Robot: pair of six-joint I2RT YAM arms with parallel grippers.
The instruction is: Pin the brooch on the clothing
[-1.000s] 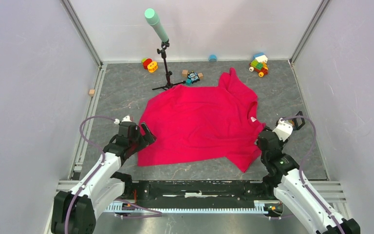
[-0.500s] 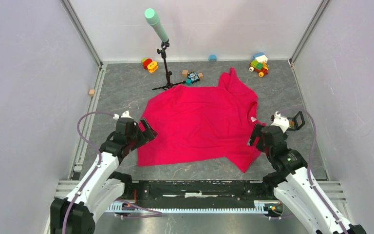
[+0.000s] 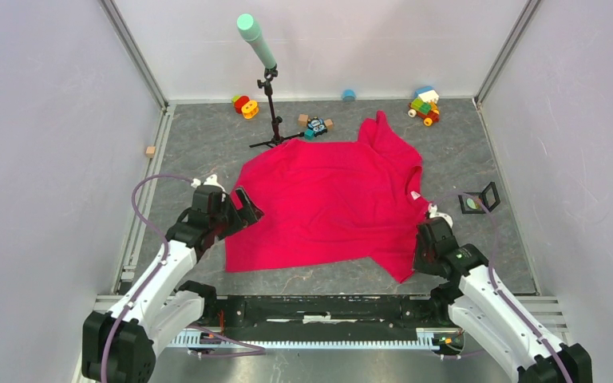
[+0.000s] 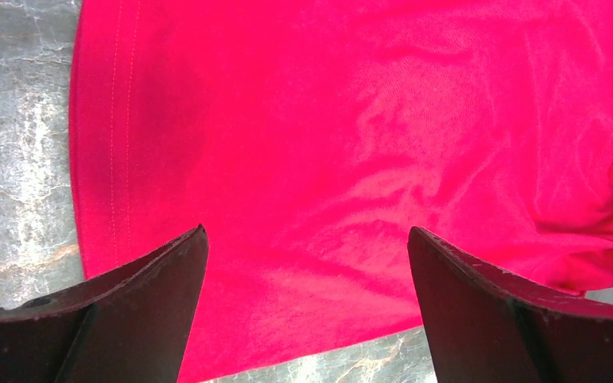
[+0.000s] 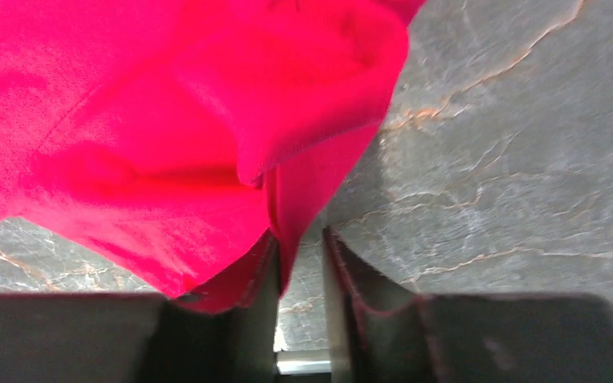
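Observation:
The clothing (image 3: 327, 191) is a bright red-pink T-shirt spread flat mid-table, with a white label (image 3: 415, 195) at its collar. My left gripper (image 3: 243, 209) hangs wide open over the shirt's left hem (image 4: 351, 120), nothing between its fingers (image 4: 307, 231). My right gripper (image 3: 421, 239) is low at the near right sleeve. Its jaws (image 5: 299, 235) are narrowed to a slit, with the sleeve's edge (image 5: 168, 120) draped over the left finger and dipping into the gap. A small greenish disc that seems to be the brooch (image 3: 471, 204) lies on the table right of the shirt, inside an open black square case (image 3: 489, 194).
A teal-tipped rod on a black tripod stand (image 3: 270, 104) stands behind the shirt. Toys lie along the back wall: red-yellow rings (image 3: 245, 105), small blocks (image 3: 315, 125), a blue cap (image 3: 349, 95), a colourful brick toy (image 3: 425, 105). A wooden cube (image 3: 151, 151) sits at the left edge.
My right gripper dropped toward me onto the sleeve corner and narrowed to a slit, uncovering the greenish disc. My left gripper edged forward over the hem, still open.

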